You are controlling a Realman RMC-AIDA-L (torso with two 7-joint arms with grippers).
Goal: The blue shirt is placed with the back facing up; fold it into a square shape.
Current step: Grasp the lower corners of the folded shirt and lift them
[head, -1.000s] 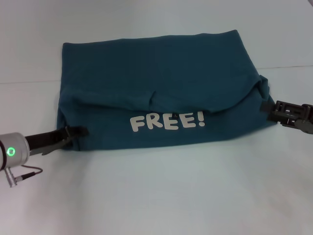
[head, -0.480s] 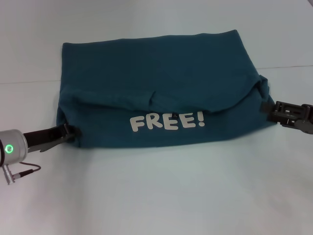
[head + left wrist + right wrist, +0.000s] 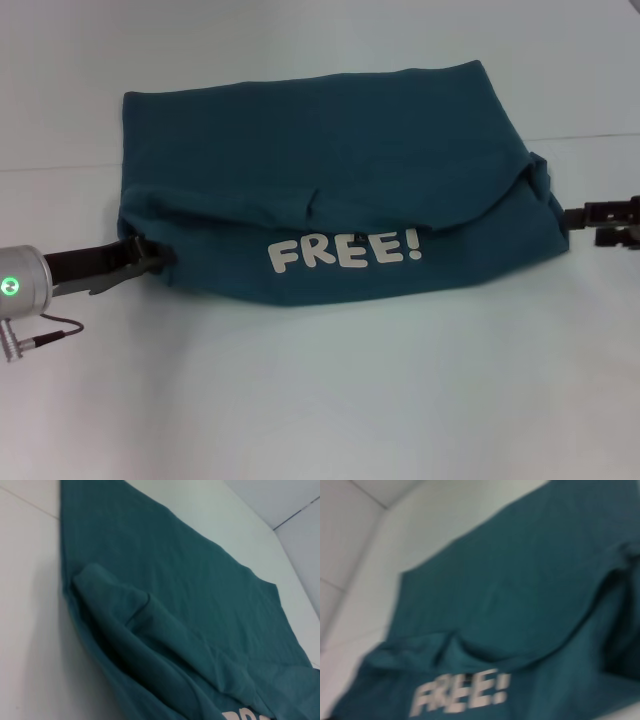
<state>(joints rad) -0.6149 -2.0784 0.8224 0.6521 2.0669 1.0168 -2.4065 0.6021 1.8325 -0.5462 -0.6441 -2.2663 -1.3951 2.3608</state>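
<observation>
blue t-shirt [image 3: 330, 190]: near flap lay folded over, "free!" lettering [image 3: 345, 250] up.
left gripper [image 3: 148, 253]: clamped on the left fold corner, pinning it.
right gripper [image 3: 578, 214]: at the right edge; claw state unclear.

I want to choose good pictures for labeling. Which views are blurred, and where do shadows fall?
Head view: sharp; the white letters on the blue shirt read clearly, with a soft shadow on the table along its near edge. Left wrist view: fairly sharp; the folds are shaded. Right wrist view: blurred; the letters' edges are smeared.
</observation>
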